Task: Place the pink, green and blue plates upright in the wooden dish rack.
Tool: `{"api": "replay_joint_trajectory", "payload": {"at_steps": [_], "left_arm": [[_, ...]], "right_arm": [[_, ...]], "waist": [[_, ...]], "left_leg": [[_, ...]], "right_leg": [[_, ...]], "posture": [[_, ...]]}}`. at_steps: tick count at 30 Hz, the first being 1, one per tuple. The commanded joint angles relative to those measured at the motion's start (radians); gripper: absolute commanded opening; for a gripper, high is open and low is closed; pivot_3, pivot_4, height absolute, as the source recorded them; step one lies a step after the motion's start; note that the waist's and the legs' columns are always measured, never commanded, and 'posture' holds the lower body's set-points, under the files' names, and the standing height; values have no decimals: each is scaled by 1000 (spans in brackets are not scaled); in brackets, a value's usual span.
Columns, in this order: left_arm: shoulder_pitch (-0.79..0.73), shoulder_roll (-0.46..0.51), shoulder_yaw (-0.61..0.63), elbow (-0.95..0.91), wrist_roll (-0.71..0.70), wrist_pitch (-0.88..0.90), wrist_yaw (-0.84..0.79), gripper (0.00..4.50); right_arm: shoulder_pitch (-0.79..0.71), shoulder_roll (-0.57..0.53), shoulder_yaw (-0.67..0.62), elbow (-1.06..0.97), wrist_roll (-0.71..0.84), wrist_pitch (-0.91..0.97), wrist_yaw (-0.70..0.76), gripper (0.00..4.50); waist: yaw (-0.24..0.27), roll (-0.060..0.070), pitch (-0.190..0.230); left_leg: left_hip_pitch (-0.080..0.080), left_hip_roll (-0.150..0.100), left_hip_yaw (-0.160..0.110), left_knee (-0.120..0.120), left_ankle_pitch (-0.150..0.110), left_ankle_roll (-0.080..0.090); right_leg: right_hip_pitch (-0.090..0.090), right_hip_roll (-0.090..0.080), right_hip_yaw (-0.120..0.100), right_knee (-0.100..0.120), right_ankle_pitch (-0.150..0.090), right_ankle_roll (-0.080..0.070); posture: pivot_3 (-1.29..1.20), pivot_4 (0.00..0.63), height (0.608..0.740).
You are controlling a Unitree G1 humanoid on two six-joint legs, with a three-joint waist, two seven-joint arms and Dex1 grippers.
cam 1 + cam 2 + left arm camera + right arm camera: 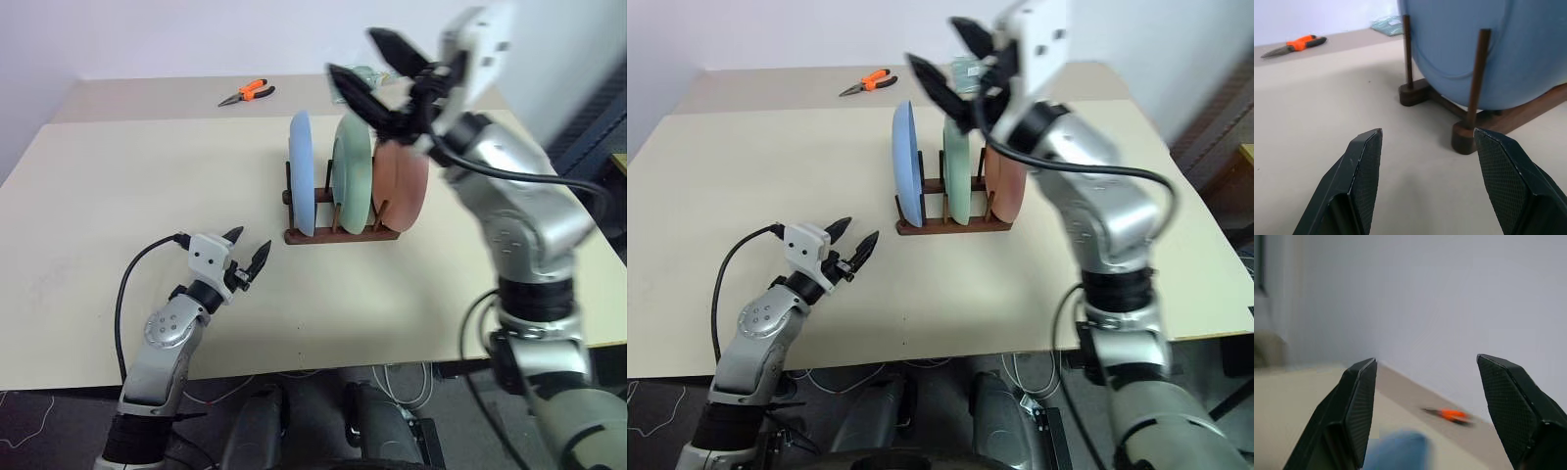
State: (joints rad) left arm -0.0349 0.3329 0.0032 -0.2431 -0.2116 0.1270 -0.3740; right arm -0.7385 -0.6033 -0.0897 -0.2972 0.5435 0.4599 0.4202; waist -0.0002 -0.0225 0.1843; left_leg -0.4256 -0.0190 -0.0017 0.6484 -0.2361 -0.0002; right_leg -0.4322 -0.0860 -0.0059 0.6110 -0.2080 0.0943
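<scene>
1. The wooden dish rack [341, 233] sits on the beige surface [137, 196], towards its far middle.
2. All three plates stand upright on edge in the rack: blue plate [302, 171] at the robot's left end, green plate [353, 176] in the middle, pink plate [402, 186] at the right end.
3. The plates stand apart from one another, separated by the pegs.
4. Right tool [377, 70]: raised above the green and pink plates, fingers spread apart, nothing between them.
5. Left tool [247, 257]: low over the surface, near the rack's blue-plate end, pointing at it; fingers apart, empty.
6. Orange-handled pliers [246, 93] lie on the far part of the surface, well apart from the rack.
</scene>
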Motion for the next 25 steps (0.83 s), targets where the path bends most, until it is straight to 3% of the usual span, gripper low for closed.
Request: {"api": "replay_joint_trajectory", "payload": {"at_steps": [1, 5, 9, 25], "left_arm": [[-12, 14, 35, 26, 24, -43, 1, 3054], [-31, 20, 53, 91, 47, -70, 13, 3054], [-29, 37, 57, 128, 66, -93, -2, 3054], [32, 64, 104, 90, 84, -68, 30, 3054]], "right_arm": [[153, -113, -149, 68, -101, -33, 9, 3299], [405, -164, -203, 141, -184, -99, 54, 3299], [593, -144, -146, 202, -253, -195, 122, 3299], [467, -15, -67, 442, -329, -374, 157, 3299]], "waist": [[6, 0, 0], [10, 1, 0], [4, 4, 1], [-9, 5, 1]], "left_leg": [[0, 0, 1, 0, 0, 0], [1, 0, 2, 0, 0, 1], [2, 1, 5, 0, 0, 1], [4, 2, 5, 2, 0, 1]], "right_leg": [[0, -1, 0, -1, 0, 0], [1, -1, 1, -1, 0, 0], [0, 0, 2, 0, 0, 0], [2, 2, 3, 1, 0, 0]], "posture": [[0, 150, 738], [0, 150, 738], [0, 150, 738], [0, 150, 738]]}}
